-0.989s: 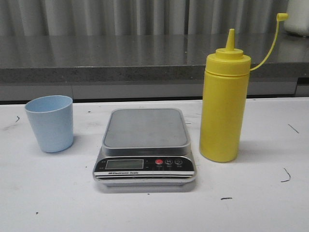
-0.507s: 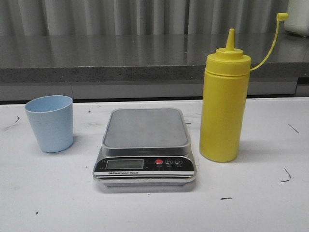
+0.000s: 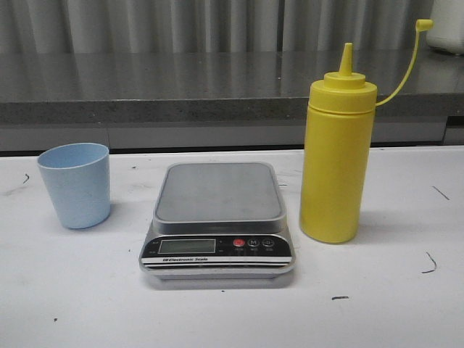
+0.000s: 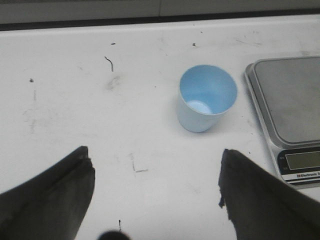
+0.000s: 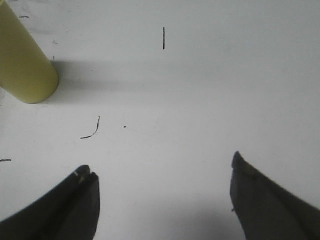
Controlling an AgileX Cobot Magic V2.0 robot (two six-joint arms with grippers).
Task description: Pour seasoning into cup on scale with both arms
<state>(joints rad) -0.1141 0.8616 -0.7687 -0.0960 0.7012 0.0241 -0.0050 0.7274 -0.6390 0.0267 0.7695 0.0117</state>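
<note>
On the white counter (image 3: 232, 319) everything is laid out in a row and nothing is in anyone's grip: blue cup (image 3: 75, 185) out on the left, scale (image 3: 218, 221) in the middle with its platform bare, yellow bottle (image 3: 336, 156) standing upright on the right, cap dangling off its tether. So the cup isn't on the scale yet, and I'd say that's the first job. The left hand (image 4: 155, 200) is spread wide and holding nothing, and the cup sits straight ahead of it, a touch toward the scale side, upright with its mouth open to the ceiling; that arm is plainly the nearer one for it. The right hand (image 5: 162, 200) is just as wide and just as empty, but the bottle (image 5: 25, 60) lies well off to one side of its line, only the lower body showing at the edge of its view. The front camera shows neither hand at all; the left wrist camera, though, looks down into the cup (image 4: 206, 97) and shows it empty, with the scale (image 4: 287, 115) just beside it.
</note>
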